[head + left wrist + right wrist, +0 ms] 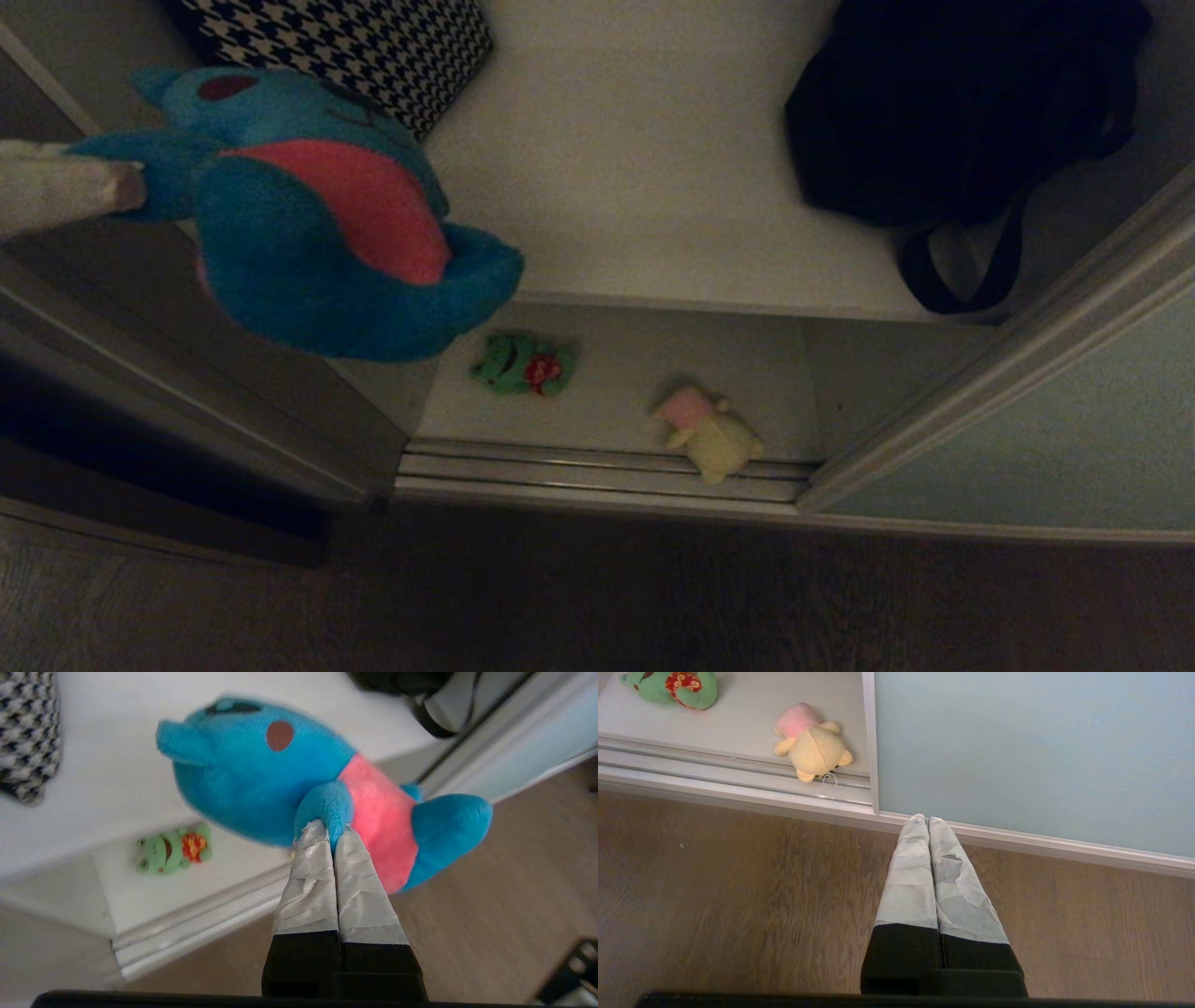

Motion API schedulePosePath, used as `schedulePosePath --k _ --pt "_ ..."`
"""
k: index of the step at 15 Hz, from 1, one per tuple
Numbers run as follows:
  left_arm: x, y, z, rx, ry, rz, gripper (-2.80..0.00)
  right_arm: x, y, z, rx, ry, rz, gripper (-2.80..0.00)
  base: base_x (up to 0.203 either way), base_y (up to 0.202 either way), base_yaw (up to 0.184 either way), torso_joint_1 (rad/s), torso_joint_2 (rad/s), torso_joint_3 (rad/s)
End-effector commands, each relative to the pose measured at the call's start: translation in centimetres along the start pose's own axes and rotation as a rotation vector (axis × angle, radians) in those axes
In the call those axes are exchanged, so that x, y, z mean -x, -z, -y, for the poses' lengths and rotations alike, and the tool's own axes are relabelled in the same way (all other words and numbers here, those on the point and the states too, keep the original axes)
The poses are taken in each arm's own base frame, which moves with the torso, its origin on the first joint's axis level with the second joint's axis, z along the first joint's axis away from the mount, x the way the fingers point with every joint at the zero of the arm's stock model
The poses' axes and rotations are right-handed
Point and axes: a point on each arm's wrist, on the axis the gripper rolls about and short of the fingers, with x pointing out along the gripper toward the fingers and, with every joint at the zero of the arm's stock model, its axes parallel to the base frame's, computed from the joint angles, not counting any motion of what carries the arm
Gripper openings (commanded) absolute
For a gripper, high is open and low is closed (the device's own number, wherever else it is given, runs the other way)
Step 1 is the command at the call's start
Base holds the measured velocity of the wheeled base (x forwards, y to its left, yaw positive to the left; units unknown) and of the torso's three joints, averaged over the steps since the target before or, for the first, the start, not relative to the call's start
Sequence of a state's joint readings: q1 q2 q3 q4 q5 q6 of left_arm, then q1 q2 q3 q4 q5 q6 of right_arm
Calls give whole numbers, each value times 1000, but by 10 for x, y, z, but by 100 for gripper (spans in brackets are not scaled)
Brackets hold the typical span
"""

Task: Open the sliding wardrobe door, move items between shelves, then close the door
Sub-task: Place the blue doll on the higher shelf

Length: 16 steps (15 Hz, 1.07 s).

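the left claw point(332, 830) is pinched closed on one stubby arm of the blue plush toy point(299, 784), which hangs in the air from its taped fingers point(310, 877), pink belly showing. the left arm reaches in from the robot's left side; in the head view only its pale tip point(70, 187) shows, the rest cut off. beyond and under the claw lies the upper off-white shelf point(644, 177), with a houndstooth cushion point(373, 47) and a black strapped bag point(952, 103) (both partly cropped). lower than the claw, on the bottom shelf point(616, 392), sit the green plush toy point(523, 364) and the cream-yellow plush toy point(709, 434), the latter touching the floor track point(579, 467). the right claw point(928, 820) is shut and empty, over the wooden floor point(738, 882) before the slid-open sliding wardrobe door point(1017, 751).
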<state>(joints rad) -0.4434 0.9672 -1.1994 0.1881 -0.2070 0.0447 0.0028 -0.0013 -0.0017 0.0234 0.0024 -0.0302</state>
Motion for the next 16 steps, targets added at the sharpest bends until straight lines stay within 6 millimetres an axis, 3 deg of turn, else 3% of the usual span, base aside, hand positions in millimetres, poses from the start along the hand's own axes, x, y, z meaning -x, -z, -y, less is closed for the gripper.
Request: schedulePosePath --k 1,6,10,13,16 --pt "-59 11 -12 15 5 -87 -280 0 0 0 0 -1 -1 -280 0 0 0 0 0 0" --pt "-152 28 -34 43 -37 -104 -280 0 0 0 0 -1 1 -280 0 0 0 0 0 0" --pt "-213 23 -58 105 -172 -28 -280 0 0 0 0 -1 1 -280 0 0 0 0 0 0" --pt "-246 19 -73 120 -273 56 -280 0 0 0 0 -1 -1 -280 0 0 0 0 0 0" --pt "-267 33 -86 123 -302 52 -280 0 0 0 0 -1 0 -280 0 0 0 0 0 0"
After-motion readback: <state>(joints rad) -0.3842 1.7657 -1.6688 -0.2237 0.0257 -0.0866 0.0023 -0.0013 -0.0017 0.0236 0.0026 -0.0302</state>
